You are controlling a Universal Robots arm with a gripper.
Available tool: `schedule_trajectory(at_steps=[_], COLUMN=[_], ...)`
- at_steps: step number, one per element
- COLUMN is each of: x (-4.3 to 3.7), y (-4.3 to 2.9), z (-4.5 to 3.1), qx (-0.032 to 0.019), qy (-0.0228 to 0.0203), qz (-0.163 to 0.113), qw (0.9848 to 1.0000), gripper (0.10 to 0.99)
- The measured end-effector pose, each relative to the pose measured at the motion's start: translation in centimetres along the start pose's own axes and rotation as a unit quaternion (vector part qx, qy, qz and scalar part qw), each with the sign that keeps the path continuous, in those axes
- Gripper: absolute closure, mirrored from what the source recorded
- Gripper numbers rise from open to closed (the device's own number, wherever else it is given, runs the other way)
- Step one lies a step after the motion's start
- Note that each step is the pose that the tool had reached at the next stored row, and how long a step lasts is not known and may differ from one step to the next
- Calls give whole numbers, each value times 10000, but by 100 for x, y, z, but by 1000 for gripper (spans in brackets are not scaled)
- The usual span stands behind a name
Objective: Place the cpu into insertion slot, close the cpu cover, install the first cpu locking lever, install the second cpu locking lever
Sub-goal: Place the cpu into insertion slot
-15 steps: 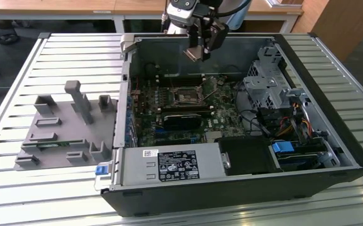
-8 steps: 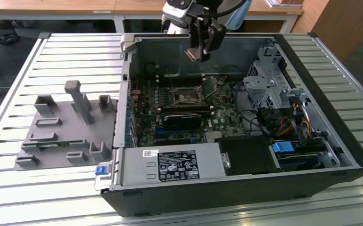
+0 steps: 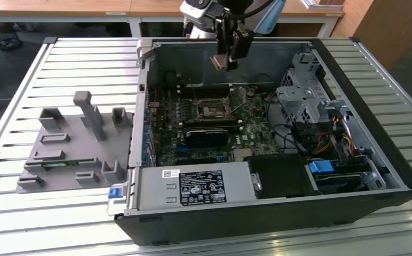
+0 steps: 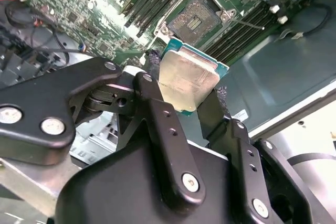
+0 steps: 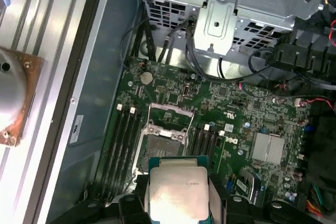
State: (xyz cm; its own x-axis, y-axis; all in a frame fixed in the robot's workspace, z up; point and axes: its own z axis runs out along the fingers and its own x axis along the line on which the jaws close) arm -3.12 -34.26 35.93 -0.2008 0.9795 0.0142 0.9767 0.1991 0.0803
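Holding the chip [image 4: 186,80] clamped by opposite edges between the fingers [image 4: 214,109], with the open socket [image 4: 197,17] below, well apart.

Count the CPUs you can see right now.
1. The cpu is clamped in the gripper, held over the open case, apart from the insertion slot, which looks empty. Others may be hidden inside the case.
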Motion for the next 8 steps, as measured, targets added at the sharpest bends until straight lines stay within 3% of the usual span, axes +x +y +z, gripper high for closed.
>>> schedule_trajectory(at_steps=[8], x=[3], y=[0], z=[9], qx=[-8], qy=[-47], qz=[569], qw=[9984], gripper=[549])
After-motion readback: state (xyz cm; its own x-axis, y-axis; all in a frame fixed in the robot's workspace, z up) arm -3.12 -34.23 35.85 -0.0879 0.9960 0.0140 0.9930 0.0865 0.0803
